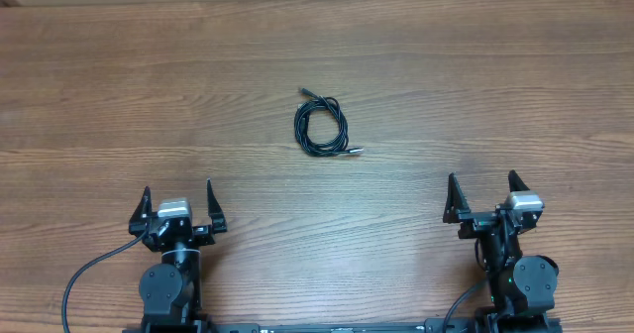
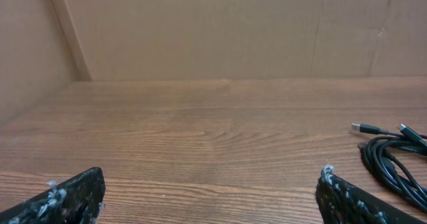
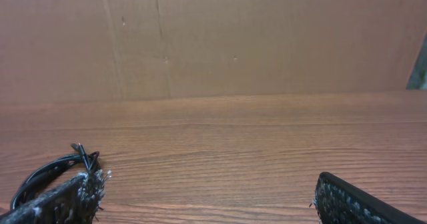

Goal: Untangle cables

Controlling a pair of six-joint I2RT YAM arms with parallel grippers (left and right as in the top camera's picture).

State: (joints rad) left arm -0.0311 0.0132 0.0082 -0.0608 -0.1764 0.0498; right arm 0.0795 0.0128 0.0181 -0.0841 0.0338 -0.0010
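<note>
Left claw (image 1: pixel 178 189), right claw (image 1: pixel 482 177) agape; one cable coil (image 1: pixel 299 130).

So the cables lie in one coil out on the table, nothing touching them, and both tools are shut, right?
Not quite: the tools are open, not shut. The overhead view shows the left tool and the right tool with their fingers spread wide apart. The rest holds: the cables lie in one coil, with nothing touching them.
</note>
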